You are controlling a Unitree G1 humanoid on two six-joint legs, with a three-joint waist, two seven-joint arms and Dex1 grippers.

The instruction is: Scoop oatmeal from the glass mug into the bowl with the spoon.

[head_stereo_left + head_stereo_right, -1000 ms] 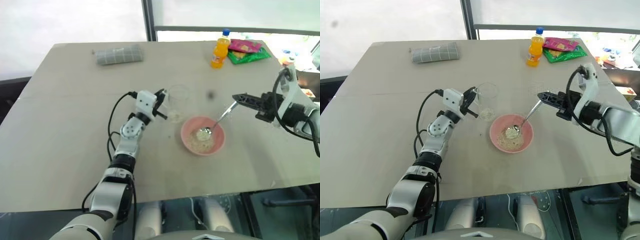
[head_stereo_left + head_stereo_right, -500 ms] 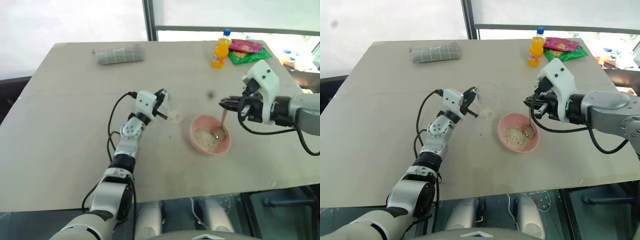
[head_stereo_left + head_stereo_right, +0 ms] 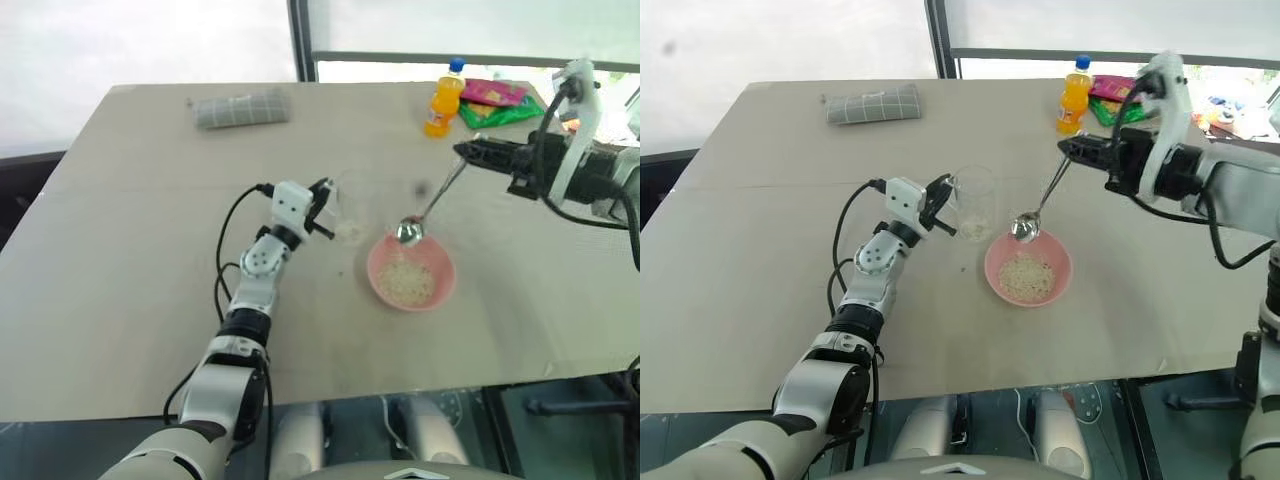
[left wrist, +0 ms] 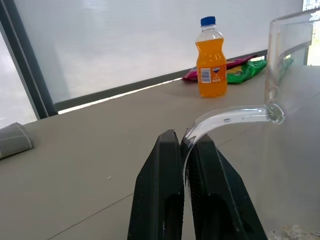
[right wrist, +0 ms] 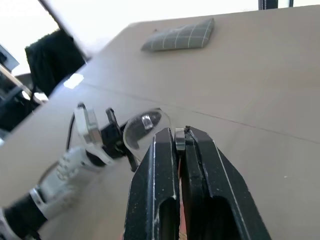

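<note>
Crowding far bench edge: orange bottle [image 3: 441,98], snack packets [image 3: 497,102], folded cloth [image 3: 239,107].
Left tool [image 4: 184,145]: pinching glass mug [image 3: 974,201] handle.
Right tool [image 3: 463,151]: pinching spoon [image 3: 428,208] above bowl [image 3: 438,293].
Hard to see: mug's contents.

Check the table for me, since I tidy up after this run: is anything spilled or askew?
Nothing stands out. The oatmeal sits inside the bowl, the glass mug stands upright with the left gripper shut on its handle, and the spoon hangs over the bowl's rim in the right gripper. No grains show on the table.

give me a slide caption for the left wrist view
Left gripper shut on the glass mug handle, orange bottle behind.
</note>
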